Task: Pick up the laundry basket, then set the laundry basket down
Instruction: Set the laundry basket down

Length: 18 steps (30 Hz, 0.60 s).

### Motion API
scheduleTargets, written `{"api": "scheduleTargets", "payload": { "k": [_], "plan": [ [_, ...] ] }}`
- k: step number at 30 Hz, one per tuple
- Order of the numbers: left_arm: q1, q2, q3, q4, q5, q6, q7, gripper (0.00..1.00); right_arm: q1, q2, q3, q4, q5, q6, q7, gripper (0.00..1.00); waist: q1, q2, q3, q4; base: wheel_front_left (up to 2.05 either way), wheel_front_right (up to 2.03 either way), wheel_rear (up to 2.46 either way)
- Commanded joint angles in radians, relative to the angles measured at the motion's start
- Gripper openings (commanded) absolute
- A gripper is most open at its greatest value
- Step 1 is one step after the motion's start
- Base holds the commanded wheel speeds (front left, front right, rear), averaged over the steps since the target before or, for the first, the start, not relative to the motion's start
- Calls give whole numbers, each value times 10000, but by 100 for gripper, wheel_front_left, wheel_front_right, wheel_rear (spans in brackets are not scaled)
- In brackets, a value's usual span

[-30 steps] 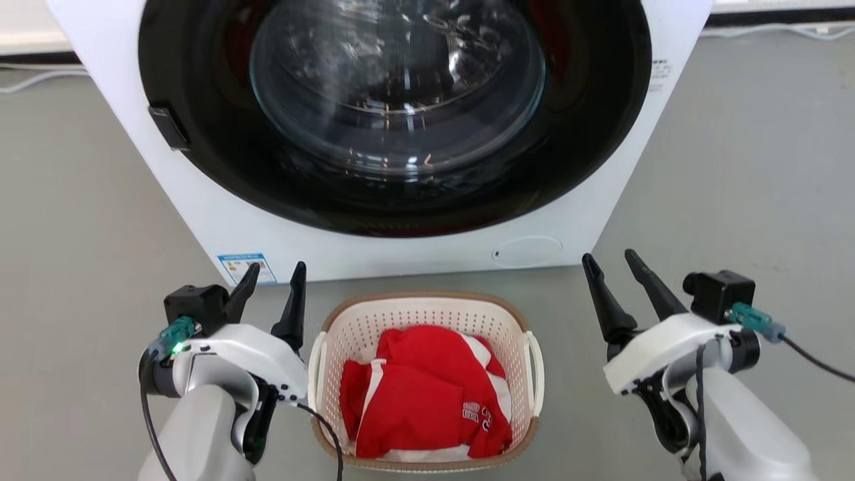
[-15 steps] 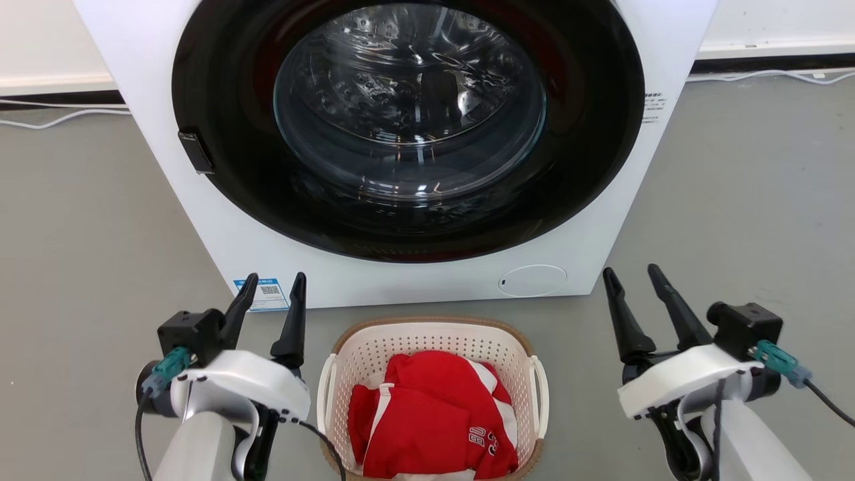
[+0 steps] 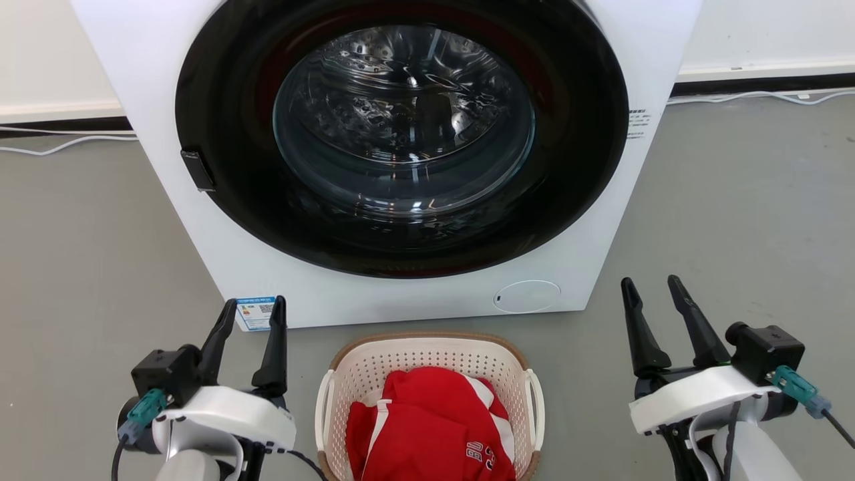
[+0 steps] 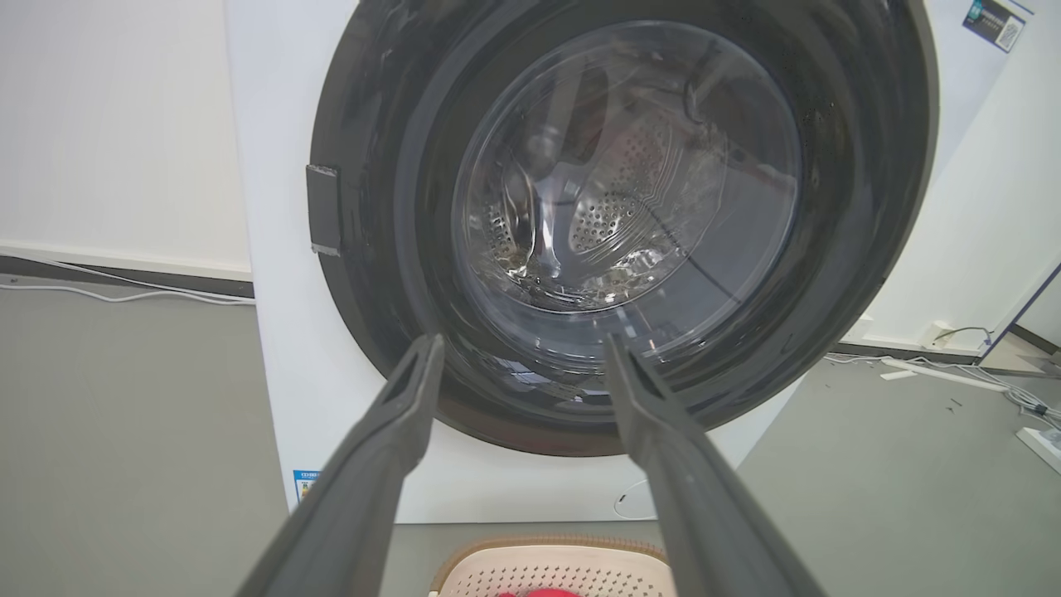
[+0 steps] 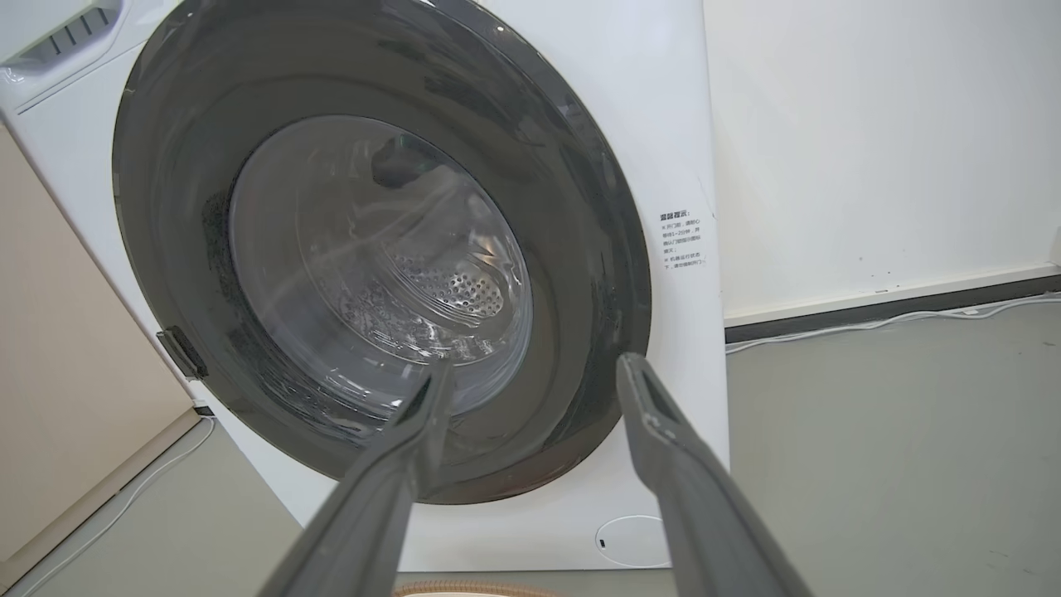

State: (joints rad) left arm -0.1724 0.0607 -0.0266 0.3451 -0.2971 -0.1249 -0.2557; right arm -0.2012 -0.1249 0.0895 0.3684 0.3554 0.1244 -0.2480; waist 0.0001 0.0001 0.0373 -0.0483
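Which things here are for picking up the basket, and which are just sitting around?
For the job: small cream-white perforated plastic laundry basket with brown rim; left gripper and right gripper, fingers open.
Just there: white washing machine with round dark door; red and white shirt in the basket; grey floor.

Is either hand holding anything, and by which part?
Nothing is held: left hand and right hand stand open beside the laundry basket, not touching it.
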Motion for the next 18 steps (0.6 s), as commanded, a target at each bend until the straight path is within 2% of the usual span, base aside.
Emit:
{"api": "scheduleTargets", "payload": {
  "k": [1,9,18],
  "plan": [
    [-35,50,389,-409,65,-54,-61,100,-2,68,125,-342,-166,63,-137,100,-1,-1,-44,-32,0,0,0],
    [552,-74,473,-788,-134,-55,-61,100,204,145,-14,-508,-356,63,-137,100,-1,-1,-62,-18,0,0,0],
    [621,-99,473,-993,142,-42,-61,100,256,160,-47,-483,-465,63,-137,100,-1,-1,-24,58,0,0,0]
  ]
}}
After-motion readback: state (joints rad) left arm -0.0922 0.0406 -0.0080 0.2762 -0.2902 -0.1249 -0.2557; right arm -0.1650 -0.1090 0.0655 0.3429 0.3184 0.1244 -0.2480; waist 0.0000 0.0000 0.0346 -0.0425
